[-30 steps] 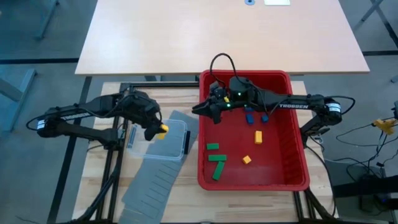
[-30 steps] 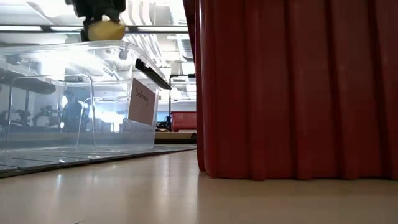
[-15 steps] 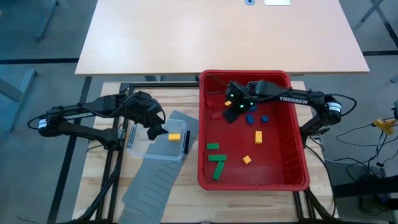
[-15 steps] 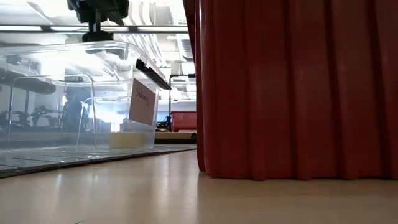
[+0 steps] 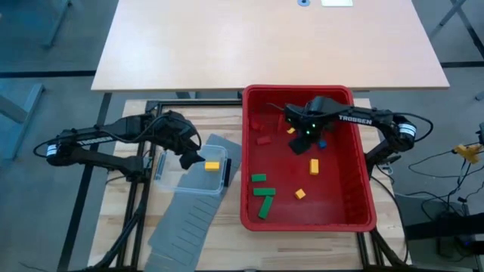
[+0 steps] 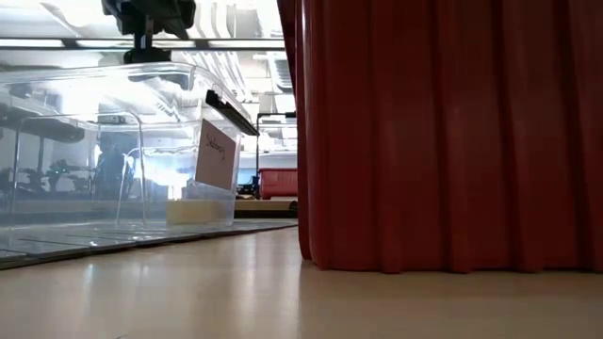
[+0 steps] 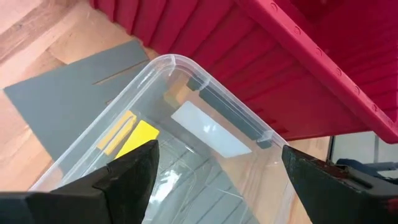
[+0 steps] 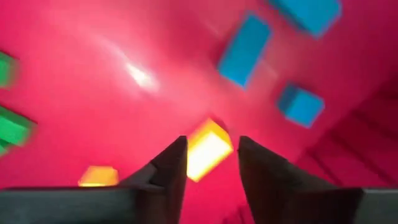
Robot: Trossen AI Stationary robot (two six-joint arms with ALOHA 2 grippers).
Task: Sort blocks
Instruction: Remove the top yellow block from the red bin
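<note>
Loose blocks lie on the floor of the red bin [image 5: 363,189]: green bars [image 5: 263,192], yellow blocks [image 5: 314,166], blue blocks [image 5: 322,143] and red ones [image 5: 264,140]. My right gripper [image 5: 301,145] is inside the bin, pointing down and open. In its wrist view a yellow block [image 8: 208,149] shows just beyond the gap of my right gripper [image 8: 211,142]. My left gripper [image 5: 193,160] hangs open over the clear tub [image 5: 181,181]. One yellow block [image 5: 212,165] lies on the tub's floor near the label end.
The tub sits on grey slotted panels [image 5: 185,223] left of the bin. The bin's tall red wall [image 6: 424,132] stands close beside the tub [image 6: 113,151]. A light tabletop [image 5: 265,45] lies beyond the work table's far edge.
My left gripper has let go of the yellow block, which has dropped onto the tub's floor. My right gripper has moved from the bin's left side toward its right, sunk lower, and tipped from level to pointing down.
</note>
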